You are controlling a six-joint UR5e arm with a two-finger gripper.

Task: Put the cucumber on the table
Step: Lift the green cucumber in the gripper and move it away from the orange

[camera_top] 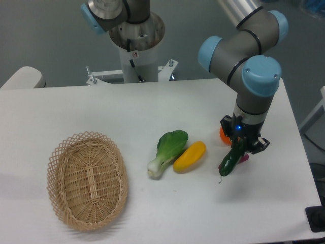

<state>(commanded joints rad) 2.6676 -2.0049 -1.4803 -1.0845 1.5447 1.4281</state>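
The dark green cucumber (230,161) hangs tilted, stem tip down-left, well above the white table (152,109) at the right. My gripper (238,148) is over its upper end and shut on it; the fingers are mostly hidden by the wrist. The cucumber's low end does not rest on the table.
A yellow vegetable (190,156) and a light-green bok choy (168,151) lie side by side in the middle. An oval wicker basket (87,179) stands at the front left. An orange item (224,134) and a magenta one (244,158) sit partly hidden behind the gripper.
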